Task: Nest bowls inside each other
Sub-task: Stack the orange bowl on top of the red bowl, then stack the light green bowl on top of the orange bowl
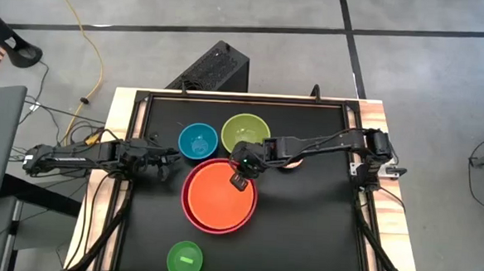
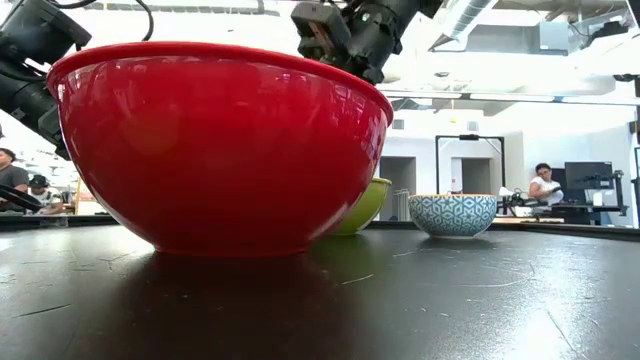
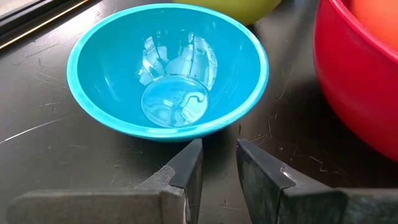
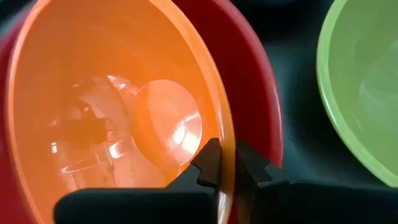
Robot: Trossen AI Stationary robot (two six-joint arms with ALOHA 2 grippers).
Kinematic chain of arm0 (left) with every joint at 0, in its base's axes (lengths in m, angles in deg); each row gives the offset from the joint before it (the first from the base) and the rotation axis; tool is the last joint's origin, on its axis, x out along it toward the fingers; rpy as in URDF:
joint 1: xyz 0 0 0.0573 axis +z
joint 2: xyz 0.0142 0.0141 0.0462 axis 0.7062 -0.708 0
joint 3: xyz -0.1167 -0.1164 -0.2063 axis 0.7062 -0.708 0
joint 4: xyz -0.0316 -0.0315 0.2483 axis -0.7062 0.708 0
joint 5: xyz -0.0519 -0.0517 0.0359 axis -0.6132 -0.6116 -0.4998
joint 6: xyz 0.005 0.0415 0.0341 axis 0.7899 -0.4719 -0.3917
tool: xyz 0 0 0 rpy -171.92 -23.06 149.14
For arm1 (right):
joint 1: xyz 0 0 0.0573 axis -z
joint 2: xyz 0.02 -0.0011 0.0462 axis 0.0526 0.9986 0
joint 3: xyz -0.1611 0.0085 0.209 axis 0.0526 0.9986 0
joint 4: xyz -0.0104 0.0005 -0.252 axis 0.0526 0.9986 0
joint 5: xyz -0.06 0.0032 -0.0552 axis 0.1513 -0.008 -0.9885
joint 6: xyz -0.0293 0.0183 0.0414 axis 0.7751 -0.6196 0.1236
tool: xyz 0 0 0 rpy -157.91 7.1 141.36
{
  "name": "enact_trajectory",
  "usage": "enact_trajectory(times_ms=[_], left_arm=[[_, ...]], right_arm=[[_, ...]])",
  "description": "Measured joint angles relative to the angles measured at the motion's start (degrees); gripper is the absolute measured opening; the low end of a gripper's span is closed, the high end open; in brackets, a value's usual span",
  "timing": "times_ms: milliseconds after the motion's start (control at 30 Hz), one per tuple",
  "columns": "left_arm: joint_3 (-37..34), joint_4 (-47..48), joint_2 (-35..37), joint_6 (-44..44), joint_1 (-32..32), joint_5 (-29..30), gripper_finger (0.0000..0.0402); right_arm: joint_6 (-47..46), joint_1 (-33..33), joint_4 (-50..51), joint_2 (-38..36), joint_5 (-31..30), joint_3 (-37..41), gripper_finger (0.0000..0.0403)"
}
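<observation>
The orange bowl [image 1: 218, 199] lies inside the large red bowl [image 1: 190, 212] at the table's middle; whether it rests on the red bowl's bottom does not show. My right gripper [image 4: 230, 163] is shut on the orange bowl's far rim. The blue bowl [image 3: 168, 68] and the lime green bowl [image 1: 245, 134] stand on their bases behind the red one. My left gripper [image 3: 217, 168] waits just left of the blue bowl, slightly open, with nothing between its fingers. The smallest bright green bowl [image 1: 185, 259] stands near the front edge. My right gripper pinches the orange bowl's rim [image 4: 225, 134] on the side toward the lime green bowl. One finger [image 4: 210, 163] is inside the bowl and one [image 4: 250, 167] is outside, between the orange wall and the red rim [image 4: 258, 87]. The fingers come slanting down from the far right.
A small patterned bowl [image 2: 453, 213] stands at the back right, mostly hidden under my right arm in the high view. The dark table top has bare room at its right half [image 1: 303, 230]. People sit in the room beyond the table.
</observation>
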Motion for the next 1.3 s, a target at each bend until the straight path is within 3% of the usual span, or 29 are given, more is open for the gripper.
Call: enact_trajectory(times_ms=[500,733,1100,1300], left_arm=[[-0.02,0.00,-0.02,0.00,0.00,-0.02,0.0087],[0.00,0.00,-0.02,0.00,-0.02,-0.02,0.0087],[0.00,0.01,-0.02,0.00,-0.02,-0.02,0.0087],[-0.02,0.01,-0.02,0.00,0.00,-0.02,0.0087]], right_arm=[[1.15,0.83,0.24,-0.18,0.11,0.00,0.0131],[2.30,2.38,1.20,-3.15,5.51,0.00,0.0161],[9.63,10.86,12.69,-10.02,-7.97,-0.02,0.0154],[11.04,19.67,13.09,-8.44,-9.34,1.64,0.0177]])
